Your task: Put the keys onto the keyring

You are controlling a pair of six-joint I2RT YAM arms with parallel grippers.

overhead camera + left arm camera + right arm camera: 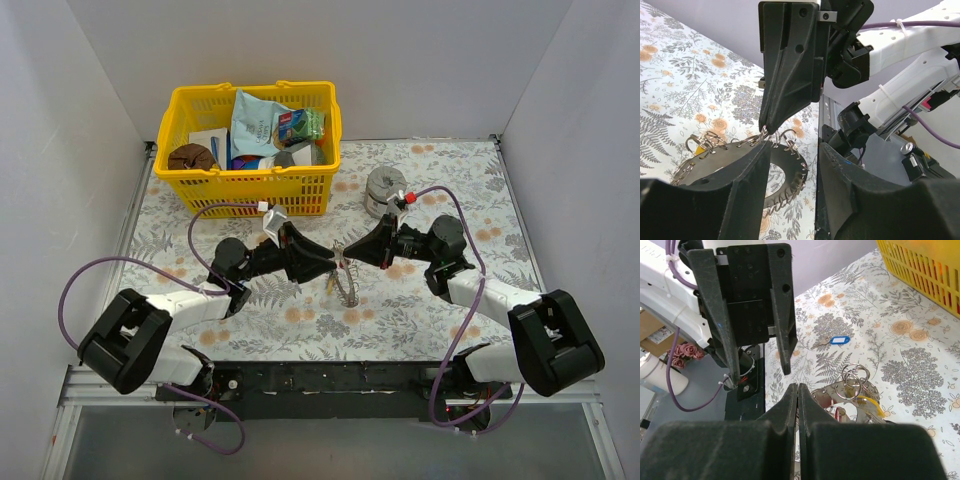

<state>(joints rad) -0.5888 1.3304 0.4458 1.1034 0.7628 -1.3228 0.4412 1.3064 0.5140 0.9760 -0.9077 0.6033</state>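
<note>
Right tool (797,387), seemingly pinching the keyring (792,167), over floral table (400,320) between white walls (420,60)

White walls (420,70) surround a table (470,190) covered in floral cloth

A robot lab cell: white panels (420,70) box in a floral-clothed table (470,200) with a metal mounting rail (330,385).

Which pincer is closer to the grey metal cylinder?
Right. The right pincer sits just near-left of the grey cylinder; the left pincer lies farther left, past the keyring.
</note>
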